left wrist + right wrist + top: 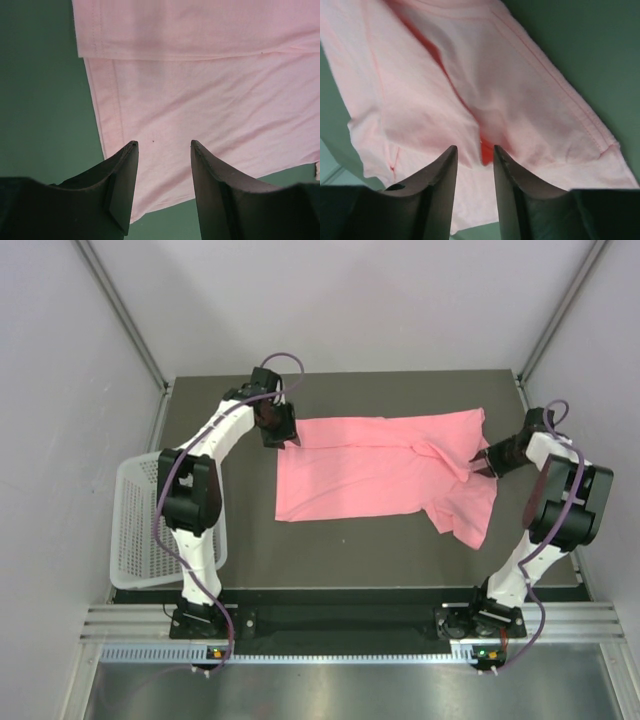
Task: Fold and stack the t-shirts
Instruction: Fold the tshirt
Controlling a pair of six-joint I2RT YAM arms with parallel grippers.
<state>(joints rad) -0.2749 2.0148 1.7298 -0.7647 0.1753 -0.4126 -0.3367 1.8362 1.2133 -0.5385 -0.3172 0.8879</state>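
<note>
We're looking at the salmon-pink t-shirt (pixel 380 470) lying on the dark worktop (pixel 350 550) with its far side folded over the body. Its long axis runs from left edge to right edge, hem towards the left, sleeves and neck towards the right. It sits nearer the far edge than the near one, and one sleeve trails towards the near right corner.

The left gripper (pixel 288 438) hangs at the shirt's far hem corner. In its wrist view its fingers (pixel 122 185) stand well apart, and the pink cloth and stitched hem lie just ahead of the tips, so nothing is clamped there.

Over on the right edge, the right gripper (pixel 482 466) is at the neck end, and wrinkles fan out from that spot. Its fingers (pixel 440 185) are close together with a raised fold running into the narrow gap. We can't tell whether they're pinching it or only straddling it.

So each arm has its own end, and we reckon the fold goes along that long axis, with the left corner the closer grab.

The surface is matte and flat, with bare worktop on the near side. A white basket (pixel 135 530) hangs off the left edge and pale wall panels close in the sides
</note>
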